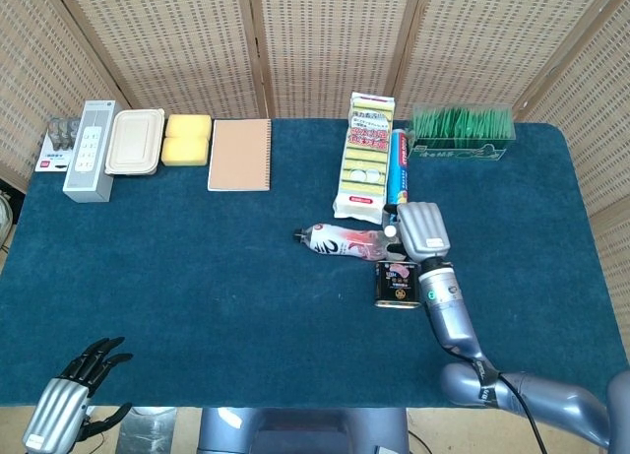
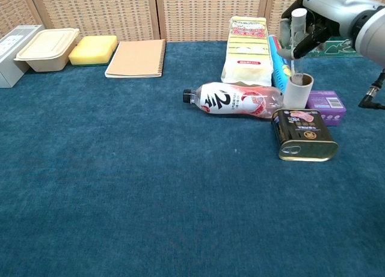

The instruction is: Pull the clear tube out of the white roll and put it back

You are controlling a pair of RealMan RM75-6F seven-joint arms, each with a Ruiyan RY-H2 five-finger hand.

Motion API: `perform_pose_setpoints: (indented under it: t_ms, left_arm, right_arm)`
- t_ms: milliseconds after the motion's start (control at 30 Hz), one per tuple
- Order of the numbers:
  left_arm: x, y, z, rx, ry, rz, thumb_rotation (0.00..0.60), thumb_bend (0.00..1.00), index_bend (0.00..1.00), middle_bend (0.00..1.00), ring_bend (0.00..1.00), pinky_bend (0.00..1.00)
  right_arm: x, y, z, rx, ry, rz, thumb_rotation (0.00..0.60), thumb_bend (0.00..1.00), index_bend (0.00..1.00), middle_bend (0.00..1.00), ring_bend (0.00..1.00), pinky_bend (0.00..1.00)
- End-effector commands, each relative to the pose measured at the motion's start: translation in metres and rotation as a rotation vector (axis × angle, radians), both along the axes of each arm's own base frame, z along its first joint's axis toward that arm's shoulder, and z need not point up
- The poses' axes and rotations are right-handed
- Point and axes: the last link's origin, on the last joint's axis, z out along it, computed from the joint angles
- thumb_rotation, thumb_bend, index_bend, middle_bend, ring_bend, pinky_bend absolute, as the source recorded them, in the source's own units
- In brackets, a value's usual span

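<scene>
The white roll (image 2: 298, 92) stands upright between a plastic bottle and a purple box. My right hand (image 2: 308, 26) grips the clear tube (image 2: 296, 45) near its white cap and holds it upright. The tube's lower end hangs right at the roll's open top; I cannot tell whether it is inside. In the head view the right hand (image 1: 421, 229) covers the roll, and only the tube's white cap (image 1: 391, 231) peeks out at its left. My left hand (image 1: 75, 397) hovers over the table's near left corner, holding nothing, fingers apart.
A lying bottle (image 2: 237, 100), a tin can (image 2: 304, 134) and a purple box (image 2: 328, 100) crowd around the roll. Behind it are a sponge pack (image 2: 246, 48) and a blue roll (image 2: 278, 60). A notebook (image 2: 137, 58), yellow sponge (image 2: 94, 50) and lidded container (image 2: 47, 47) line the back left.
</scene>
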Motion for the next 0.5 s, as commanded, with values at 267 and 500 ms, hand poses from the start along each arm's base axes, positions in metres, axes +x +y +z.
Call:
perform_pose_setpoints:
  t_ms: [267,500]
  left_arm:
    - [0.0004,-0.0005,0.0003,0.001,0.002,-0.001,0.6,0.18,0.23,0.15,0.12,0.27]
    - [0.0006,-0.0011,0.0003,0.001,0.0,-0.003,0.6,0.18,0.24,0.15,0.12,0.27]
  right_arm:
    - [-0.0048,-0.0006,0.0065,-0.01,0.012,0.009,0.6,0.4,0.46,0.44,0.47,0.48]
    - [-0.0092,-0.0015,0.0094,-0.019,0.009,0.013,0.6,0.39,0.44,0.41,0.43,0.44]
